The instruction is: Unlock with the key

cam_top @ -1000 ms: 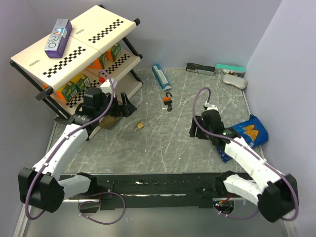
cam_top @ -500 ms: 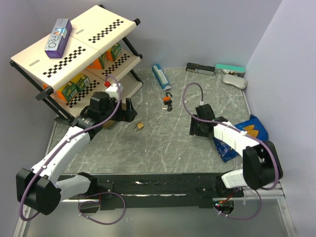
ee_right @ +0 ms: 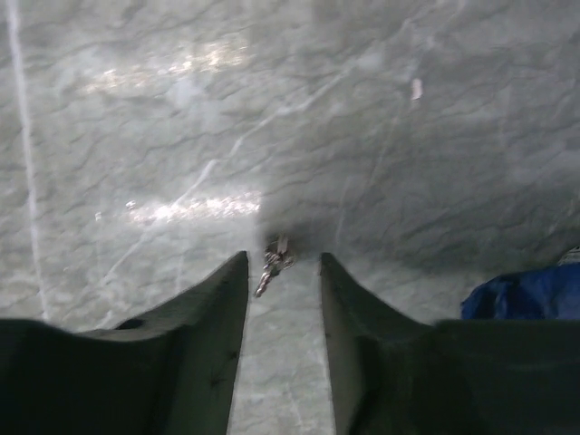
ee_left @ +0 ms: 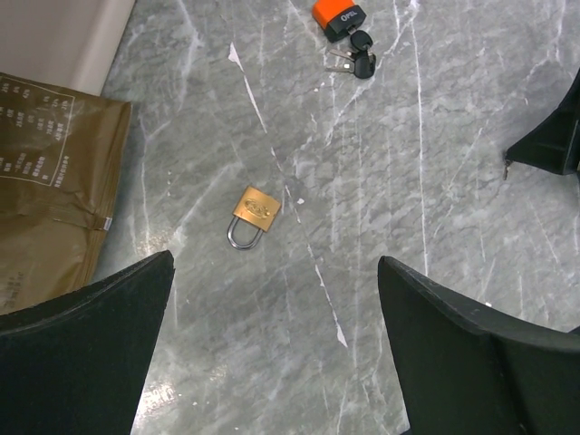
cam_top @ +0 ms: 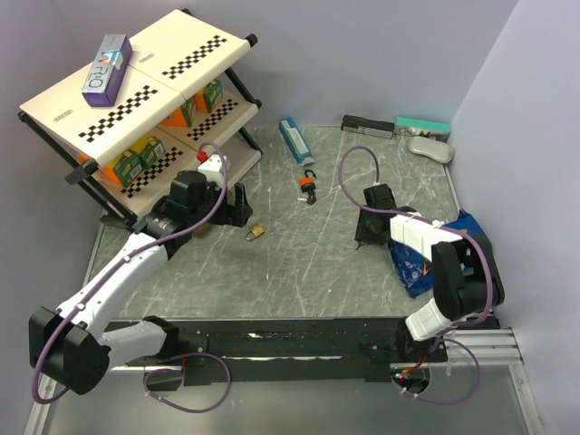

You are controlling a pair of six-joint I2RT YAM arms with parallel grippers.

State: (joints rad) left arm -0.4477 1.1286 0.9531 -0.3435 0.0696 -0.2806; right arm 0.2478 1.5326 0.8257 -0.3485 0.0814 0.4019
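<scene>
The key [ee_left: 361, 62], a tiny dark cluster with black heads, lies against the orange-bodied padlock [ee_left: 338, 14] and also shows in the top view [cam_top: 312, 196]. A small brass padlock [ee_left: 252, 214] lies flat ahead of my left gripper [ee_left: 275, 265], which is open wide and empty above the table. My right gripper [ee_right: 283, 259] points down at the table right of centre [cam_top: 364, 237], jaws slightly apart. A tiny silvery metal bunch [ee_right: 272, 261] lies on the table just between its fingertips; nothing is gripped.
A checkered shelf rack [cam_top: 136, 77] with juice cartons and a purple box stands at the back left. A brown packet [ee_left: 45, 181] lies by its foot. A blue snack bag [cam_top: 453, 245] sits under the right arm. A blue tube box [cam_top: 295, 139] and flat items [cam_top: 399, 127] lie at the back.
My right gripper has turned and tipped down over the table while the arm folded in. My left gripper has barely moved.
</scene>
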